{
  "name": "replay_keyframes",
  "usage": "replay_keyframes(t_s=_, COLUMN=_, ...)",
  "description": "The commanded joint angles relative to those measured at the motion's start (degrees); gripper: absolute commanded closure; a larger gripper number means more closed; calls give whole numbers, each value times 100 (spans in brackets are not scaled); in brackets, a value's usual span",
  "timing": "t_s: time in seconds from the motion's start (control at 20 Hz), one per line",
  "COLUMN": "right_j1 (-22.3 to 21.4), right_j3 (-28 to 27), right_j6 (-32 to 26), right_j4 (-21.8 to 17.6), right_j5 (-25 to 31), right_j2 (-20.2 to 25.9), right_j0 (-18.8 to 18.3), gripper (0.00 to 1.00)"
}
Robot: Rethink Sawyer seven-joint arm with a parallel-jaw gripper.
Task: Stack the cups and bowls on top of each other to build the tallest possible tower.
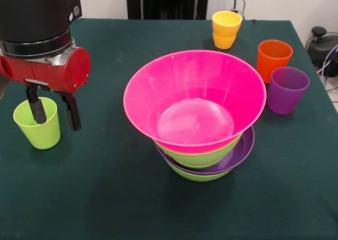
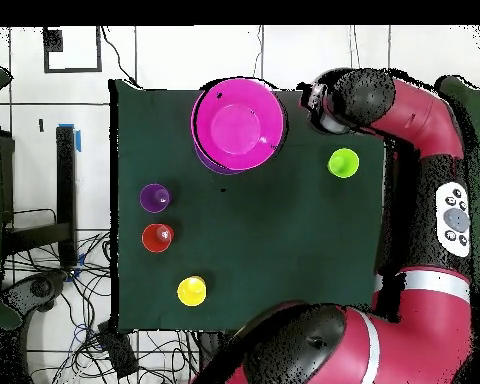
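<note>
So the tower (image 1: 203, 145) sits pretty much mid-frame on the green counter (image 1: 105, 198): a lime green bowl (image 1: 196, 175) at the bottom, a wide purple bowl (image 1: 240, 151) on that, another lime green bowl (image 1: 203, 156) nested in it, and the big pink bowl (image 1: 194, 100) on top. Over at the left, the gripper (image 1: 52, 113) hangs with its jaws spread apart, both fingers above and outside the lime green cup (image 1: 38, 124), one just overlapping it in view, not clamped on it. Upper right of the frame has the yellow-orange cup (image 1: 226, 29), orange cup (image 1: 273, 59) and purple cup (image 1: 287, 89), all upright and loosely in a row, well apart from the stack.
</note>
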Motion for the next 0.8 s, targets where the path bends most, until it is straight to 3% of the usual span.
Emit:
replay_keyframes(t_s=0.05, right_j1=-67, right_j3=727, right_j6=-961, right_j4=-471, right_j5=-95, right_j2=215, right_j0=51, gripper=0)
replay_keyframes(t_s=0.8, right_j1=-172, right_j3=1098, right_j6=-847, right_j4=-605, right_j5=-267, right_j2=177, right_j0=-75, gripper=0)
